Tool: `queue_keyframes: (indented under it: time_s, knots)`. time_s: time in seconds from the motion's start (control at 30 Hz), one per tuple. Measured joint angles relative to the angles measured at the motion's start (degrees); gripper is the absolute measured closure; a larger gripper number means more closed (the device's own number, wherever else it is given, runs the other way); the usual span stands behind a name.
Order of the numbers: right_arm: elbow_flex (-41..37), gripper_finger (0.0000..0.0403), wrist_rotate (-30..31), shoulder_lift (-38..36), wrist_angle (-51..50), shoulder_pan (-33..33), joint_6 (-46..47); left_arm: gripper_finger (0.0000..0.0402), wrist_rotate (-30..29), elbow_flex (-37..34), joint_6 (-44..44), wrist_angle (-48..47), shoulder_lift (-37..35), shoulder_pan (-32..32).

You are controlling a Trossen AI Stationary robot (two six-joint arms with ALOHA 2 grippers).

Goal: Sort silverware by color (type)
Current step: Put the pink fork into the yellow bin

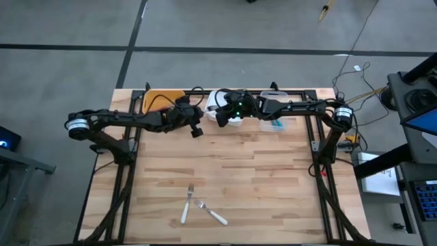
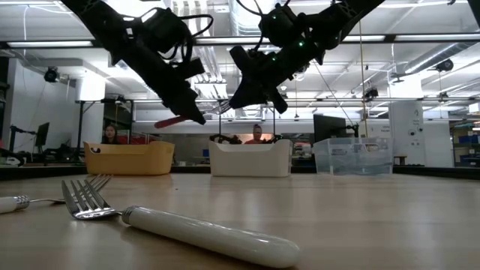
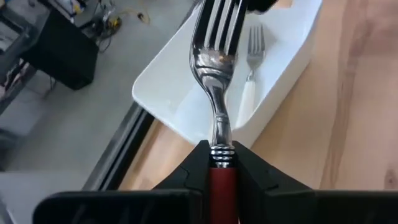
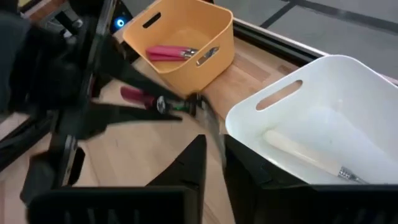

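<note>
Handover of a red-handled fork [image 3: 216, 87] is under way at the bench's [image 1: 273, 184] twelve o'clock edge: left hand [image 3: 221, 163] grips its handle; right hand [image 4: 214, 146] is opening to release its head. Two white-handled forks [image 1: 201, 206] lie at six o'clock. Risk: uncoordinated release drops it into the white bin [image 4: 348, 93], not the orange bin [image 4: 186, 37].

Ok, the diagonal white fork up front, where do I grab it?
Grip the diagonal fork by its white handle, from straight above, fingers across it. It lies flat, tines close to the other fork, handle end free.
</note>
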Motion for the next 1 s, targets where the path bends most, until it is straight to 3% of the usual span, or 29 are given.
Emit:
queue_keyframes:
  time_s: [0.2,0.43,0.73,0.83,1.0]
  knots:
    - [0.0,0.0307,-0.2,-0.8,-0.1,-0.5,-0.9,0.0376,2.2,0.0,-2.2,-8.0,-3.7,2.7]
    - [0.0,0.0266,-0.2,-3.4,-3.7,-1.7,-3.7,0.0376,4.4,0.0,-0.8,-17.2,-9.4,10.0]
    - [0.1,0.026,-0.2,-5.5,-7.9,-2.0,-4.4,0.0376,6.6,0.2,3.4,-28.2,-12.6,24.1]
    - [0.1,0.0263,-0.2,-5.5,-7.8,-2.0,-4.8,0.0376,11.0,3.1,3.6,-34.4,-11.7,28.2]
    - [0.1,0.0262,-0.1,-5.5,-7.8,-2.0,-4.8,0.0376,11.6,9.4,3.6,-45.3,-8.1,32.6]
